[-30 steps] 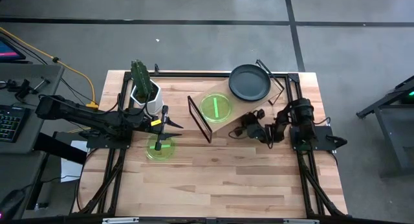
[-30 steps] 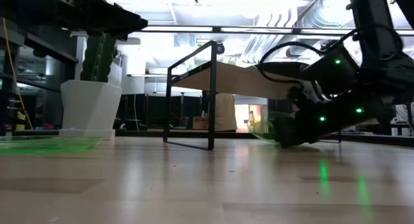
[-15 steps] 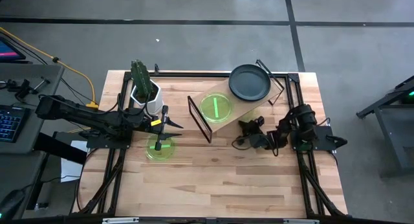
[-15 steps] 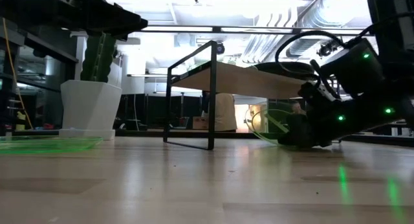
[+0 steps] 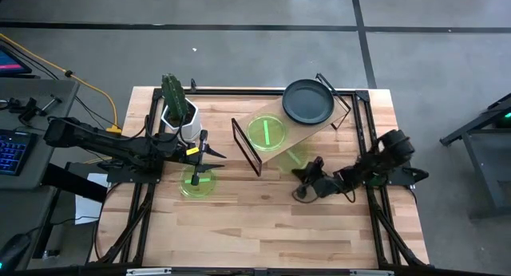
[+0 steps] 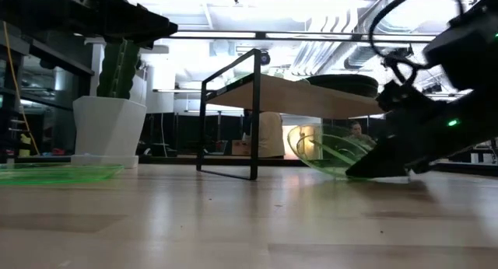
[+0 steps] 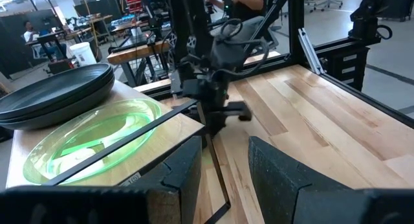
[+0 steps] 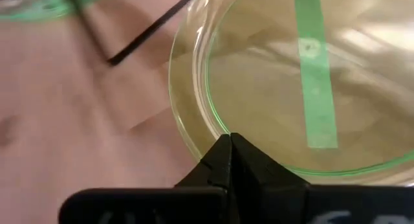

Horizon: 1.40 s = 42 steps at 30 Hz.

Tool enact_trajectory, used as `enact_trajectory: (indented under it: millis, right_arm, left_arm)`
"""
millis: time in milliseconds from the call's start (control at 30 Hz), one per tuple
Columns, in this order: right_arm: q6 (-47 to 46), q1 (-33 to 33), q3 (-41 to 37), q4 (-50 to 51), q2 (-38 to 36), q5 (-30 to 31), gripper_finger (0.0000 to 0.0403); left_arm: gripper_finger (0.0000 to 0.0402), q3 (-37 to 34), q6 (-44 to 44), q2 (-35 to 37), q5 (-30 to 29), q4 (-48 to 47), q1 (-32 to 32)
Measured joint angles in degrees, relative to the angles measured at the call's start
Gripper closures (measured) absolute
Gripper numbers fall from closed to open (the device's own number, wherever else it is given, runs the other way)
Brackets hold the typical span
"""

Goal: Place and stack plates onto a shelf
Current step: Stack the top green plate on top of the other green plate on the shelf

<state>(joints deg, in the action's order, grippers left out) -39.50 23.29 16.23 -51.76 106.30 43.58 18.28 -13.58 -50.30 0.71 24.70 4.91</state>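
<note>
Green translucent plate (image 8: 304,88), tilted, is pinched at its rim by the right gripper (image 8: 229,160), fingers closed on it, low over the table (image 5: 263,228) just near of the shelf (image 5: 307,131). Shelf board carries a second green plate (image 5: 266,132) at left and stacked dark plates (image 5: 307,101) at right. Left gripper (image 5: 209,155) hangs partly open above a third green plate (image 5: 197,183), near the potted cactus (image 5: 177,108).
</note>
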Motion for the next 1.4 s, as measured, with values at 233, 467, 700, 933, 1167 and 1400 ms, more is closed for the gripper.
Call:
enact_trajectory:
  millis: [233,467,700,933,1167,1400]
  right_arm:
    - [-10.0,8.0,0.8,11.5,-8.1,-11.1,0.0403]
    - [-14.2,13.5,6.5,25.7,-13.8,-17.3,0.0403]
    - [-9.5,12.6,15.5,38.3,-16.2,-16.7,0.0403]
    - [-16.1,11.7,24.9,66.4,-20.6,-16.5,0.0399]
    - [-30.4,12.8,25.4,86.0,-24.9,-15.9,0.0329]
    - [-42.8,13.8,14.6,76.2,-28.1,-9.4,0.0234]
  left_arm:
    - [0.0286,0.0,0.0,0.0,0.0,0.1,0.0]
    - [0.0286,0.0,0.1,0.0,0.0,1.0,0.0]
    - [0.0286,0.0,0.1,0.0,0.0,1.4,0.0]
    - [0.0286,0.0,0.2,0.0,0.0,1.3,0.0]
    - [0.0286,0.0,1.4,0.0,0.0,1.3,0.0]
    - [0.0286,0.0,1.4,0.0,0.0,1.3,0.0]
